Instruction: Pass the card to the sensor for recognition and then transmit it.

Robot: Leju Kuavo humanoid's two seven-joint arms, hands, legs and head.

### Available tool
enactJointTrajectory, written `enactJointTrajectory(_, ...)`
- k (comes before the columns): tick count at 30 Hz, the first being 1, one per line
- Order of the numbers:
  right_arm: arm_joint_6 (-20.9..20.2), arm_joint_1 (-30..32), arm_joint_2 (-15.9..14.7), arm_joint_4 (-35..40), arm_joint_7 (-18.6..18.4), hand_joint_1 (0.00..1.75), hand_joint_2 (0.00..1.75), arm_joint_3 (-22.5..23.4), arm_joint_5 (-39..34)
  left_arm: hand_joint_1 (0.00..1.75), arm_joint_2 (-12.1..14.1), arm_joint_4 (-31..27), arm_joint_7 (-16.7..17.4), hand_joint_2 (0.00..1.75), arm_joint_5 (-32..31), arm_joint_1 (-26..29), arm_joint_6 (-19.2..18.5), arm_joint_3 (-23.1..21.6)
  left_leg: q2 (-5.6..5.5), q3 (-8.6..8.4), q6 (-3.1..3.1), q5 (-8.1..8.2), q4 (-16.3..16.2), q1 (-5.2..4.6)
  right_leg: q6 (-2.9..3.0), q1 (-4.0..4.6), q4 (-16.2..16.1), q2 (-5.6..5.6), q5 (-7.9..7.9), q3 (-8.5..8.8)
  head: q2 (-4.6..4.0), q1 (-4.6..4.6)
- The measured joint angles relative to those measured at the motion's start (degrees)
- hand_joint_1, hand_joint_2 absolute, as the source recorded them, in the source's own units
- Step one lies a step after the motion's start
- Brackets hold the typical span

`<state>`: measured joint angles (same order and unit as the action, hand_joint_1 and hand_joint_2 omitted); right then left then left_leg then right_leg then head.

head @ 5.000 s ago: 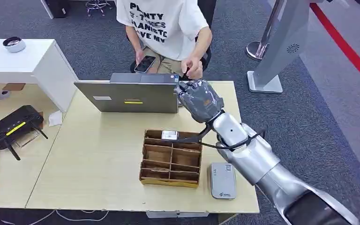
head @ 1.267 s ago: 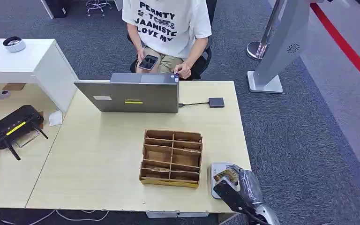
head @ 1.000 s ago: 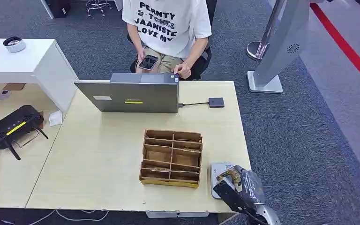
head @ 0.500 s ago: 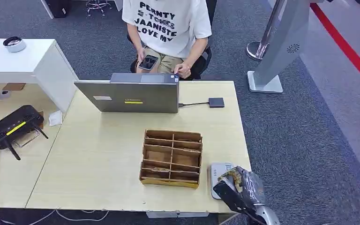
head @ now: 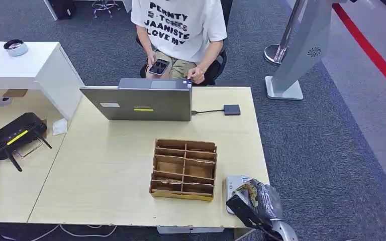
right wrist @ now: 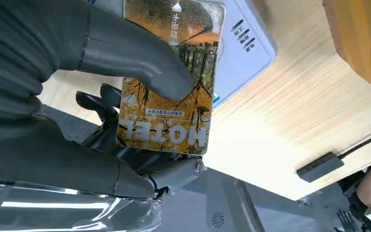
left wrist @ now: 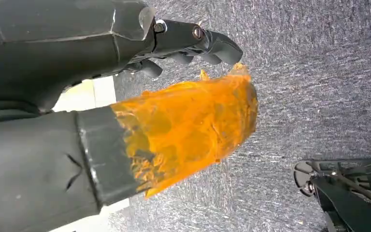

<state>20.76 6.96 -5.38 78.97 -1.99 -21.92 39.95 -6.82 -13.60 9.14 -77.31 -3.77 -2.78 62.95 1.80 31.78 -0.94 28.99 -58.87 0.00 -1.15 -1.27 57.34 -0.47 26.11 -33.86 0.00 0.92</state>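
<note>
R hand (head: 255,202) sits at the bench's (head: 105,170) near-right corner, holding the card (right wrist: 169,92) pinched under its thumb (right wrist: 140,60) w/ darker fingers behind it; card is a yellow-brown print w/ "HOTEL" lettering, held flat just over the sensor (right wrist: 239,53), a white-grey pad lying on the bench at that same corner. In the head view the card (head: 246,190) covers the sensor's near part, and the sensor (head: 232,184) shows just beside the right side of the cardboard organizer (head: 184,169); can't tell if card actually touches the pad. Organizer is a brown divided tray near the bench's near edge, right of centre. L hand (left wrist: 125,111) hangs over grey carpet away from the bench, thumb wrapped in orange film, dark fingers curled in w/ nothing in them. At the bench's far edge a grey laptop (head: 138,103) stands w/ its lid up, back toward the robot; a cable runs from it to a small dark adapter (head: 231,109) near the far-right corner. A person (head: 178,30) in a white printed tee sits beyond the far edge, phone in one hand, other hand at the laptop's corner. Left of the bench, on a neighbouring surface, a black remote controller w/ antennas.
</note>
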Motion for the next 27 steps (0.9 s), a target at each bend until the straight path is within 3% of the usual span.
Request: enactJointTrajectory(27,0.13,-0.57,0.28,-0.79,-1.03,1.75,1.75,-0.61,0.90,0.00,0.00,0.00,-0.02,0.00,-0.20,0.00,-0.15,0.07,0.00,-0.07,0.00,0.00,0.00,0.00,0.00,0.00,0.00,0.00,0.00,0.09,0.00,0.00)
